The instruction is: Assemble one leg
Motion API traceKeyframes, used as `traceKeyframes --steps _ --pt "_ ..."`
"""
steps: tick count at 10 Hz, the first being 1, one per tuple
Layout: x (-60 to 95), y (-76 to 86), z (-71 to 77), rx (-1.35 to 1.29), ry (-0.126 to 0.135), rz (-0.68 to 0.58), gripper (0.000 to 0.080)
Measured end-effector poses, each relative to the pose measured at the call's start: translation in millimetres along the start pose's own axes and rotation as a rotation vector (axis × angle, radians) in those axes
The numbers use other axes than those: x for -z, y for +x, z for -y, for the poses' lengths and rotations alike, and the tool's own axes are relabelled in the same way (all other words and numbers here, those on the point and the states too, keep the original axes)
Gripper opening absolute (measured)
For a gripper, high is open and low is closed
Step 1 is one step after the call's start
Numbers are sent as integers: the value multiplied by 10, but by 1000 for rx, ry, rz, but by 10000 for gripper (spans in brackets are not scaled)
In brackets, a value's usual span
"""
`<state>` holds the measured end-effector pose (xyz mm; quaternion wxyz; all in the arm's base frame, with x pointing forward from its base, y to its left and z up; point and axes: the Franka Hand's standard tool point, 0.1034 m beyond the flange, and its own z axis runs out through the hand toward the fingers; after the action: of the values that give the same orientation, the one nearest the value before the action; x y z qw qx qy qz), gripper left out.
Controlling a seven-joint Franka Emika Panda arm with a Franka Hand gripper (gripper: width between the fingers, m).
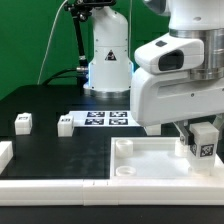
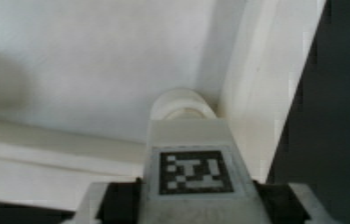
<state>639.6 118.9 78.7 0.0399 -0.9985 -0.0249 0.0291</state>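
Note:
My gripper (image 1: 203,148) is shut on a leg (image 1: 205,141), a small white block with a black-and-white tag, and holds it over the right side of the large white square tray-like part (image 1: 140,166). In the wrist view the held leg (image 2: 191,150) runs between my fingers (image 2: 111,204), its tip close to a round corner socket (image 2: 188,103) of the tray-like part (image 2: 101,70); I cannot tell whether it touches. Two more legs (image 1: 23,122) (image 1: 66,125) lie on the black table at the exterior view's left.
The marker board (image 1: 105,119) lies on the table behind the tray-like part. The robot's base (image 1: 107,60) stands at the back in front of a green backdrop. A white part (image 1: 5,153) shows at the exterior view's left edge.

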Motion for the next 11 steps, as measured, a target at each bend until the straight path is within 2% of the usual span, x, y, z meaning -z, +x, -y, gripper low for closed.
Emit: traceKeyframes --steps 3,6,7,9,11 --pt "-16 -56 26 -324 1 -54 290" --pt "-22 -43 45 -783 8 -86 291" --pt "-21 -41 47 -819 5 -90 291" --pt "-20 -36 51 -1059 18 -90 291" --pt "-20 -33 50 -1112 21 -88 291"
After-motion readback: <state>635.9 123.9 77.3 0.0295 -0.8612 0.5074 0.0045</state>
